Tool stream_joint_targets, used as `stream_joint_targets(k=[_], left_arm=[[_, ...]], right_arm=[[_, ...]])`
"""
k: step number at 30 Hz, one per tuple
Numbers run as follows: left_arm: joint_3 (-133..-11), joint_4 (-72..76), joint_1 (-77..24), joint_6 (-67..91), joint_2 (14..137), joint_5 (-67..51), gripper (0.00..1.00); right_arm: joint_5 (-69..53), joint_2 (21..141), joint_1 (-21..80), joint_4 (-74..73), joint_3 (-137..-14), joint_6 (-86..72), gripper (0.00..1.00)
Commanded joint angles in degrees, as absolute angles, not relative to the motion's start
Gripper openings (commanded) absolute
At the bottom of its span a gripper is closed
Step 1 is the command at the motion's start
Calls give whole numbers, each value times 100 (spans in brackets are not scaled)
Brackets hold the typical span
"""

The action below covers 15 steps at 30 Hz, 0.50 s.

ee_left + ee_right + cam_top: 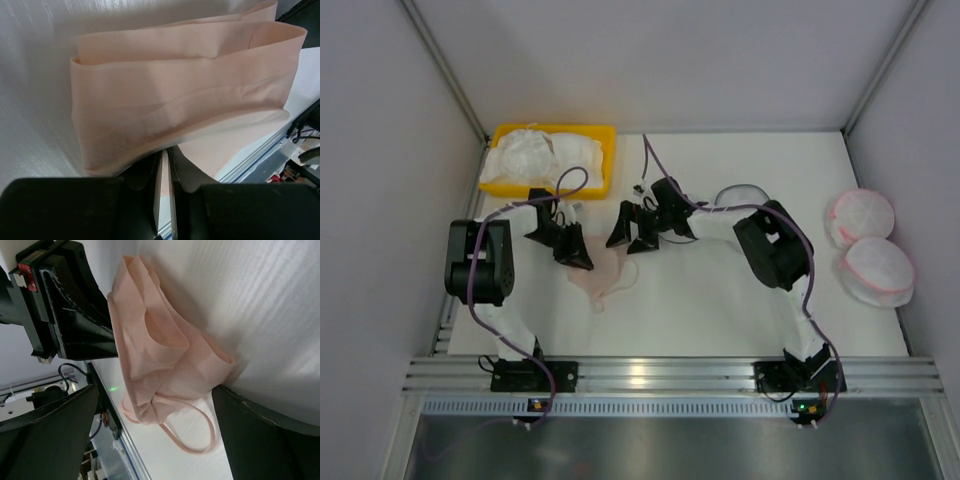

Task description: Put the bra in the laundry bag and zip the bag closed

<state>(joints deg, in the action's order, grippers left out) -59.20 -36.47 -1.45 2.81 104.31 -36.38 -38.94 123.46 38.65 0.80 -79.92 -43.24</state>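
left wrist, left tool (165,155) pinching bra (180,100)

No writing, brand name, number or sign can be read in any of the views. The small red tag (25,271), at about ten o'clock in the right wrist view, is too blurred to show any lettering.

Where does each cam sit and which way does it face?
Top external: above, behind bases, looking down at table; both arms, left hand, right hand show.
Left wrist: on left arm, facing bra close up; own fingers pinch it.
Right wrist: on right arm, facing bra and left hand; own fingers open.
Shared: bra in all three.
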Motion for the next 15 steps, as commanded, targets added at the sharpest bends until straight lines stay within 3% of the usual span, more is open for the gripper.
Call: stream_joint_targets(k=[1,9,12,15], left_arm=[[-5968,-3357,-105,141,10731,-3234,15],[-6003,-3340,-97,114,10793,-3278,15],[-5968,-3340,-88,79,10767,-3296,16],[-5950,-3322,-88,62,10732,-3331,18]], right_arm=[[-3779,12744,4122,808,-7778,-4395,99],[-3762,12885,4333,1081,-7656,-4465,99],[-3630,12841,4333,1055,-7550,-4403,92],[-3551,12832,4342,1090,-7497,-4368,72]])
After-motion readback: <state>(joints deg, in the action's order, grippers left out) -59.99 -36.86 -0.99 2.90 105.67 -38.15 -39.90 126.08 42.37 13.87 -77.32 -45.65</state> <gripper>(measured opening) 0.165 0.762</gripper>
